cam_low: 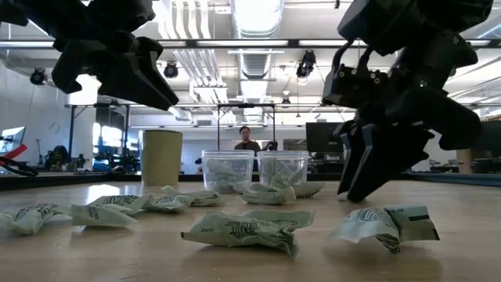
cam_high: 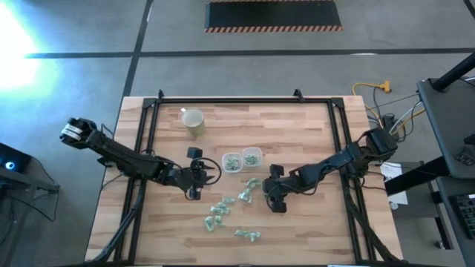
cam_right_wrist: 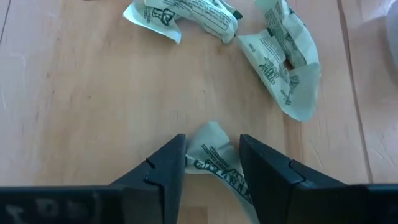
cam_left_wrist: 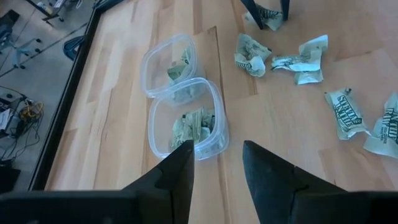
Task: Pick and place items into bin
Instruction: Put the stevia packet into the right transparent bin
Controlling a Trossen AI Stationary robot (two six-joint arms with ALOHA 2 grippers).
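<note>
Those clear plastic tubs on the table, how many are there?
2. They stand side by side at mid-table between the two arms: one tub nearer the left arm, the other tub beside it. Both hold a few green-and-white packets.

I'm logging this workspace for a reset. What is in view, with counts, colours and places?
table: one, light wood, under everything.
cup: one, beige, standing upright at the table's far left.
bins: two, clear plastic, side by side mid-table, each with packets inside.
packets: pale green and white, crinkly, scattered on the near half of the table; exact count unclear, roughly eight loose.
person: one, far back in the room, in the low view.
left gripper: dark, open, hovering beside the nearer bin, nothing between its fingers.
right gripper: dark, down at the table with its fingers on either side of one packet; grip not clear.
</note>
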